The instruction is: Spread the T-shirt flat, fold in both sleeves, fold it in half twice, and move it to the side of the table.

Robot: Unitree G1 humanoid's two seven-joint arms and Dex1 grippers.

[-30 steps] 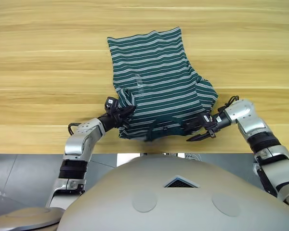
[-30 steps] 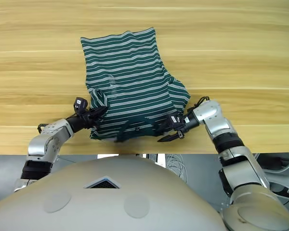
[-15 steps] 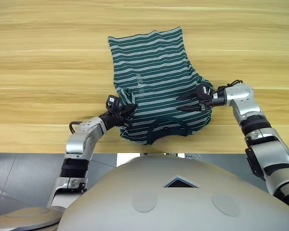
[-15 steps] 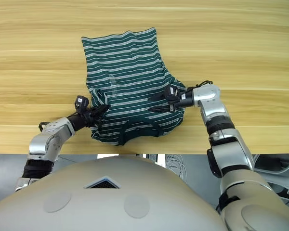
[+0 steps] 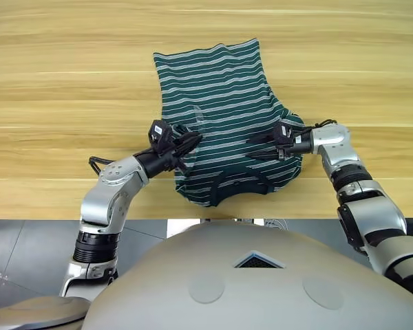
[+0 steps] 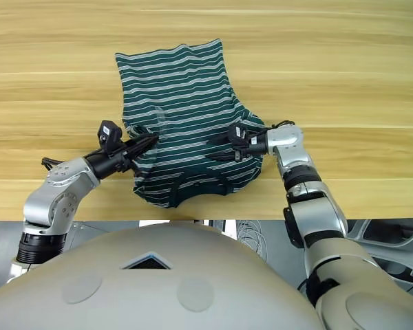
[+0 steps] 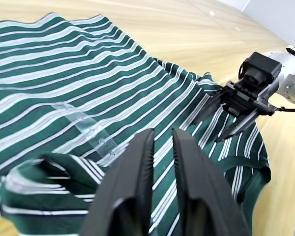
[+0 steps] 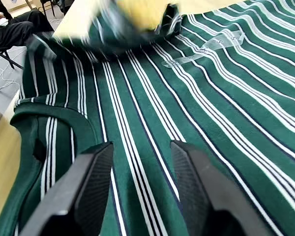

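The dark green T-shirt (image 5: 213, 89) with white stripes lies on the wooden table (image 5: 55, 103), its collar (image 5: 241, 180) toward the front edge and its hem at the far end. Both sides are tucked in and bunched near the shoulders. My left gripper (image 5: 191, 140) hovers over the folded left sleeve (image 7: 39, 172), shut with nothing between its fingers (image 7: 137, 167). Low over the shirt's right shoulder is my right gripper (image 5: 258, 148), open, and striped cloth lies under its spread fingers (image 8: 91, 182). The left wrist view also shows the right gripper (image 7: 226, 115) open.
A clear sticker strip (image 7: 83, 125) lies on the shirt's chest. Bare wood stretches to the left, right and far side of the shirt. The table's front edge (image 5: 55, 218) runs just below the collar.
My right gripper swung from the front edge up onto the shirt's right shoulder, and the cloth there bunched inward. My left gripper lifted off the left sleeve and shifted farther from the edge.
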